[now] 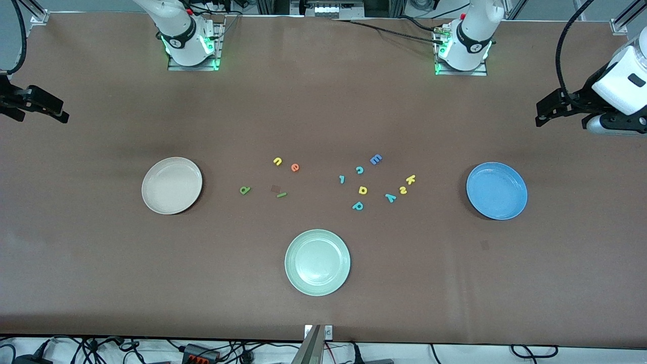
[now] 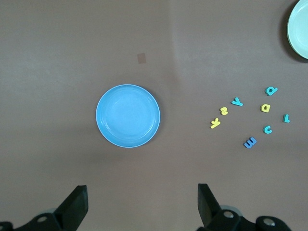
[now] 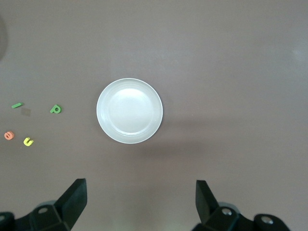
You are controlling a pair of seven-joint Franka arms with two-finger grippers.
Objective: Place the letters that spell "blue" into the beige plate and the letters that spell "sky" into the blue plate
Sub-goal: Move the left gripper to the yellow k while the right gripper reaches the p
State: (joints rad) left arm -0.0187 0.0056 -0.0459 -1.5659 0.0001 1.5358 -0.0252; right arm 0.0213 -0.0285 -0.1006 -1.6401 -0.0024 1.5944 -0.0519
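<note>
**A:** Looking at the table (image 1: 323, 91), the beige plate (image 1: 172, 185) sits toward the right arm's end and the blue plate (image 1: 497, 190) toward the left arm's end, both bare inside. A pale green plate (image 1: 317, 262) lies nearer the front camera than either, between them.

**B:** And the letters?

**A:** All loose on the cloth between the two plates. The "blue" set is closer to the beige plate: green b (image 1: 244, 190), green l (image 1: 281, 194), yellow u (image 1: 277, 161) and orange e (image 1: 294, 167), each lying apart from the others. The "sky" set is closer to the blue plate: yellow k (image 1: 410, 179), yellow s (image 1: 403, 190) and teal y (image 1: 390, 197), packed close in a line.

**B:** Anything crowding them?

**A:** Yeah, a blue capital E (image 1: 375, 160), a teal c (image 1: 359, 170), a yellow a-shaped letter (image 1: 363, 190) and a teal p-shaped letter (image 1: 358, 206) sit just beside the sky group. Wide bare brown cloth rings all three plates.

**B:** Grippers?

**A:** The left gripper (image 1: 543, 117) hangs over the table's edge at the left arm's end, with its fingers (image 2: 77, 204) spread wide and nothing between them. The right gripper (image 1: 55, 112) hangs over the edge at the right arm's end, its fingers (image 3: 74, 199) also wide apart and empty.
</note>
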